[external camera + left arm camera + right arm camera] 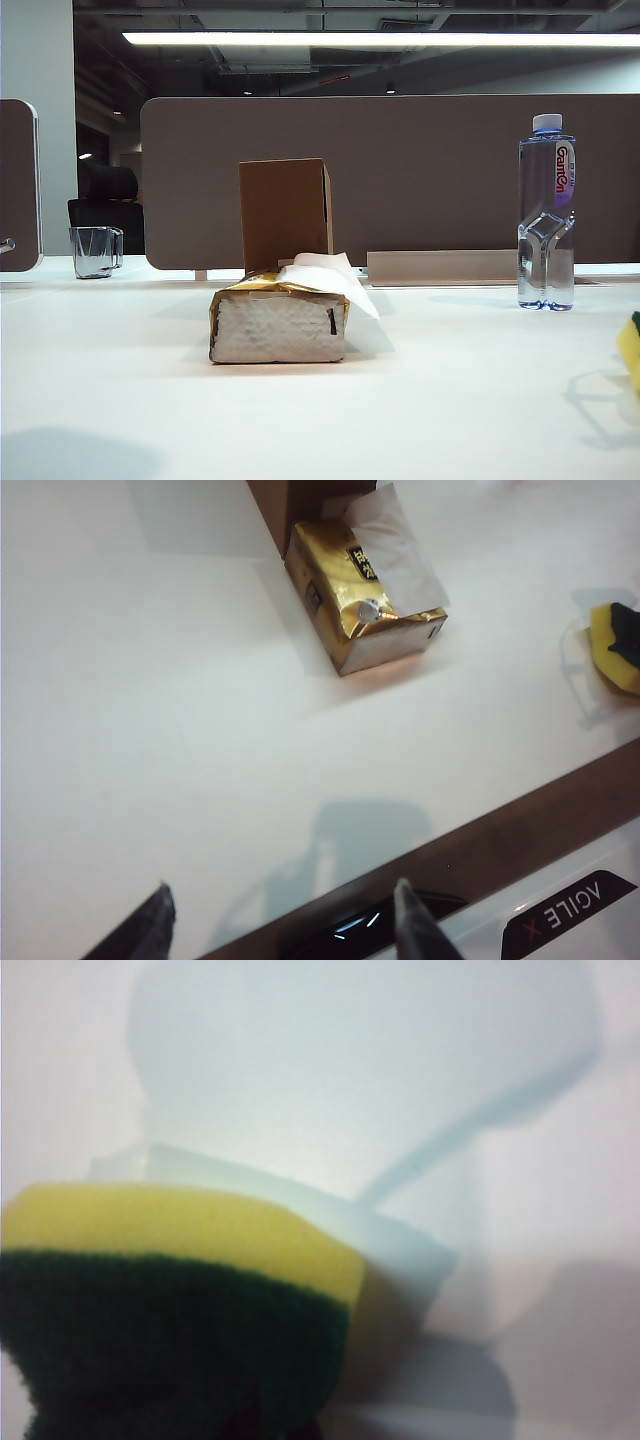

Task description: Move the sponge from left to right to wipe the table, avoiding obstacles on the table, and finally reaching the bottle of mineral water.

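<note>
- Far left, back edge of the table [120, 400]: a clear glass mug [96, 250]. It's no part of your wipe.
- Left gripper [283, 925] hovers over the near edge on the left side, fingers spread, holding nothing. The exterior view doesn't show it.
- Centre of the table: the gold-and-white tissue pack [280, 318], one tissue sticking out the top, its short end toward the exterior camera. The brown cardboard box [285, 212] stands upright just behind it; you can't tell whether they touch.
- Back right: the bottle of mineral water [546, 212], upright, cap on, standing alone.
- Right edge, nearer than the bottle: the sponge [630, 350], only a yellow sliver with a green tip inside the exterior frame. The left wrist view shows it well apart from the tissue pack, toward the right end.
- Right gripper: out of sight in every view, but its fingers are pressed together, and with the sponge filling the right wrist view, yellow foam toward the table and green layer toward the camera, you can take it as pinching the sponge. Whether the sponge touches the surface can't be told.
- Long axis: not readable; too little of the sponge shows.
- Progress, as a judgement: both obstacles look cleared and undisturbed. What's left is the last stretch toward the back right edge to reach the bottle.
</note>
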Robot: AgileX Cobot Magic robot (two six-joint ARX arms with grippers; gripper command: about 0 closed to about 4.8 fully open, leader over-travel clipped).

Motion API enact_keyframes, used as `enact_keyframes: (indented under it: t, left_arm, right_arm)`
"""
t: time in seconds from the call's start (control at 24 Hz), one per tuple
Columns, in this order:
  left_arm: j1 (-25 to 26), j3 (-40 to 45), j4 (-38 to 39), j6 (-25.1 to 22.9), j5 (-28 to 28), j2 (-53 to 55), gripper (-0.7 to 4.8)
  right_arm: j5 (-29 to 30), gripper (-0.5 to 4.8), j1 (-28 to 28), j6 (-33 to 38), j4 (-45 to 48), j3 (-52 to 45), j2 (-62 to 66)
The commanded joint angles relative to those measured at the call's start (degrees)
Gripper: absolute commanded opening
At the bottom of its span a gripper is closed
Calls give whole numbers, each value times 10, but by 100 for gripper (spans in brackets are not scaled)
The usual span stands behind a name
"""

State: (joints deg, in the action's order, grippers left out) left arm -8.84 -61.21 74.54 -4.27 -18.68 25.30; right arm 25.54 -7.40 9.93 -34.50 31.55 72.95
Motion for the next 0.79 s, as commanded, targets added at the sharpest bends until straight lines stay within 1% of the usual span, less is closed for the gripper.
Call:
enact_keyframes:
  t: [0.04,0.13,0.42,0.79]
  left_arm:
    - [0,-2,-10,0,0,0,282]
    - [0,-2,-11,0,0,0,282]
    - [0,-2,-12,0,0,0,282]
    - [0,-2,-15,0,0,0,282]
  right_arm:
    - [-81,-6,-4,-3,6,-9,7]
    - [-92,-5,-4,-3,21,-9,8]
    - [-91,-5,-4,6,56,-4,38]
    - [-91,-6,-4,5,80,46,111]
